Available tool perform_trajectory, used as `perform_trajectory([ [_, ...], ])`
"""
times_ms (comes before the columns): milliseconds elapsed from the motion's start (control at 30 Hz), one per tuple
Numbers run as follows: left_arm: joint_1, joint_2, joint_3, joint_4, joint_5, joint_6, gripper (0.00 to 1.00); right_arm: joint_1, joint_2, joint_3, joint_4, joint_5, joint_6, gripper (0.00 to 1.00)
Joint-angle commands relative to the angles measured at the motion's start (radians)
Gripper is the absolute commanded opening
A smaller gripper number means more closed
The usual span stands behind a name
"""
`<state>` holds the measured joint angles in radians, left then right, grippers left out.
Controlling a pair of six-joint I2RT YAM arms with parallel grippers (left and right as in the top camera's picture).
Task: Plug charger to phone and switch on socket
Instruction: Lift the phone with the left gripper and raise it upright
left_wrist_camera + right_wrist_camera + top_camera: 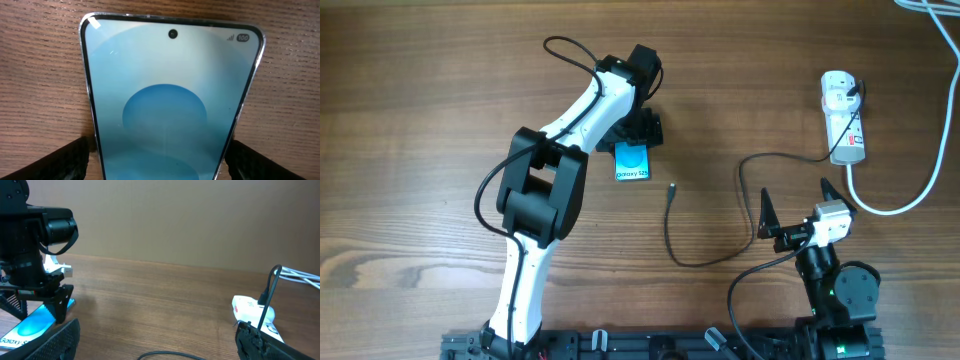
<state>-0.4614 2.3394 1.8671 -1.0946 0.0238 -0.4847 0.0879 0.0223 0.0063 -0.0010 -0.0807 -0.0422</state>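
Observation:
The phone (632,164) lies flat on the wood table, its blue screen lit. In the left wrist view the phone (170,95) fills the frame between the fingers. My left gripper (638,138) straddles its middle, with both fingers (160,162) close to its side edges and a thin gap on the left. The black charger cable (705,263) runs from the white socket strip (842,120) in a loose loop. Its plug tip (671,187) lies free to the right of the phone. My right gripper (795,212) is open and empty, near the cable loop.
A thick white cord (920,190) curves from the socket off the table's right side. In the right wrist view the socket (250,309) is at the right, the phone (32,325) under the left arm is at the left, and a bit of cable (175,355) lies ahead.

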Motion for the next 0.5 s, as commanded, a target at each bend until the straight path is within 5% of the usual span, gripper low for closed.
perform_trajectory([
  [0, -0.008, 0.014, -0.018, 0.003, 0.012, -0.01, 0.85, -0.007, -0.002, -0.001, 0.002, 0.013, 0.016, 1.0],
  [467, -0.006, 0.007, -0.002, -0.028, 0.03, -0.018, 0.71, -0.007, -0.002, -0.001, 0.002, 0.013, 0.016, 1.0],
])
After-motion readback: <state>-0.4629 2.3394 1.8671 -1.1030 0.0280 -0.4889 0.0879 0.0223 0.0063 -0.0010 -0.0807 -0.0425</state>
